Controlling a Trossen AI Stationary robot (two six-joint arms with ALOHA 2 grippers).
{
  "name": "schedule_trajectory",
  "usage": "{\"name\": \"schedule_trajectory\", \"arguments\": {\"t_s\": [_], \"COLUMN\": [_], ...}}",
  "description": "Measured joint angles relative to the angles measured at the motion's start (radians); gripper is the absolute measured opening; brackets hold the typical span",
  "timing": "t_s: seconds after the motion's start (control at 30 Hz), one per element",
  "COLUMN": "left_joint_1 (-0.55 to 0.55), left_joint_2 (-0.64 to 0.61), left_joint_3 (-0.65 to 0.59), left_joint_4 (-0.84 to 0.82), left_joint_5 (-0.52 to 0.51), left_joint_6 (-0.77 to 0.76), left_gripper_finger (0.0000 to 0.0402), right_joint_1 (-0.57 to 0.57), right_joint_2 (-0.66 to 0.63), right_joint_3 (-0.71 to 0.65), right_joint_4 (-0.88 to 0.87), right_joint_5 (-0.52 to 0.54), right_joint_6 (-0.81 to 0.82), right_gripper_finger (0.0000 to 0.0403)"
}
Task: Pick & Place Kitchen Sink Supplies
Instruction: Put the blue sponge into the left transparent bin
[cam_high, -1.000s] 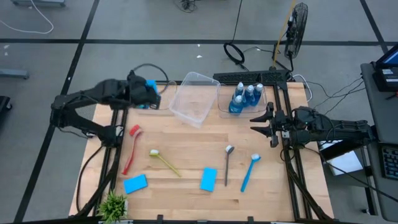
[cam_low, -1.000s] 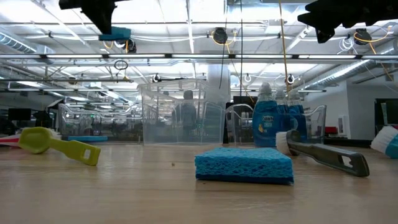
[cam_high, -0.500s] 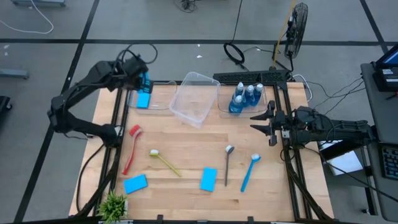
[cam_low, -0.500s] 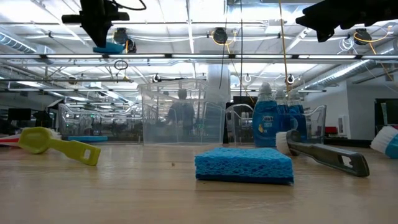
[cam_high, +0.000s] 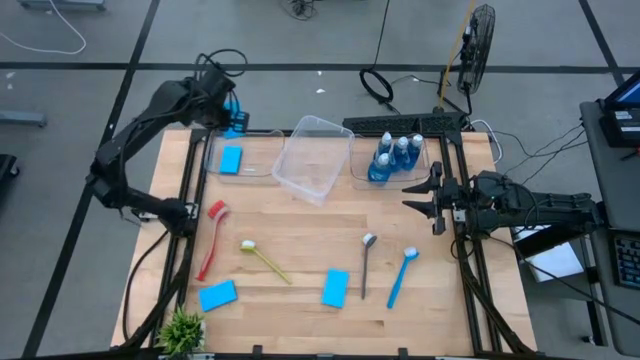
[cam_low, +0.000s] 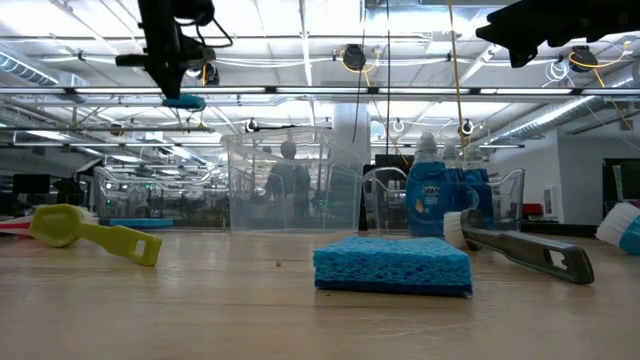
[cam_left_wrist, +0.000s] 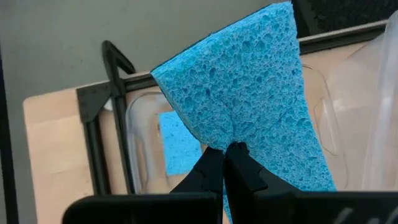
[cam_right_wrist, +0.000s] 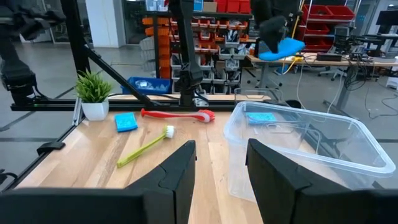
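My left gripper (cam_high: 232, 118) is up over the table's far left corner, shut on a bright-blue sponge (cam_left_wrist: 249, 93), which also shows high up in the low view (cam_low: 185, 101). Below it a clear bin (cam_high: 250, 172) holds another blue sponge (cam_high: 231, 160) lying flat on its floor. My right gripper (cam_high: 418, 195) waits open and level at the table's right side, nothing between its fingers (cam_right_wrist: 180, 171). Four blue bottles (cam_high: 395, 155) stand in the far right bin. My left gripper pinches the sponge between its two fingers at one edge (cam_left_wrist: 231, 140), where the sponge is creased and squeezed thin. The fingers slant down from above. The sponge sticks out beyond the fingertips, lifted clear over the bin's far rim.
A tilted clear bin (cam_high: 315, 158) stands between the two others. On the wood lie a red brush (cam_high: 212, 238), a yellow brush (cam_high: 263, 258), two more sponges (cam_high: 218, 295) (cam_high: 336, 287), a dark grey brush (cam_high: 366, 262) and a blue brush (cam_high: 400, 275). A green plant (cam_high: 182, 328) marks the near left corner.
My left gripper has swung toward the table's far edge with the sponge held clear, turning as it went, and now hangs over the far rim of the left bin. The sponge lying in that bin has come into sight from under the arm.
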Motion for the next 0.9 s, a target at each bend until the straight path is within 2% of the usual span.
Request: {"name": "schedule_trajectory", "arguments": {"t_s": [0.63,0.8,0.9], "left_joint_1": [0.01,-0.014,-0.028], "left_joint_2": [0.331,0.327,0.312], "left_joint_3": [-0.003,-0.099,-0.179], "left_joint_4": [0.018,0.088,0.087], "left_joint_5": [0.105,0.161,0.159], "left_joint_6": [0.073,0.051,0.03], "left_gripper_finger": [0.0,0.0,0.0], "right_joint_1": [0.0,0.0,0.0], "right_joint_2": [0.0,0.0,0.0], "right_joint_3": [0.0,0.0,0.0], "right_joint_4": [0.0,0.0,0.0], "right_joint_5": [0.0,0.0,0.0], "right_joint_6": [-0.005,-0.007,-0.007], "right_gripper_finger": [0.013,0.013,0.013]}}
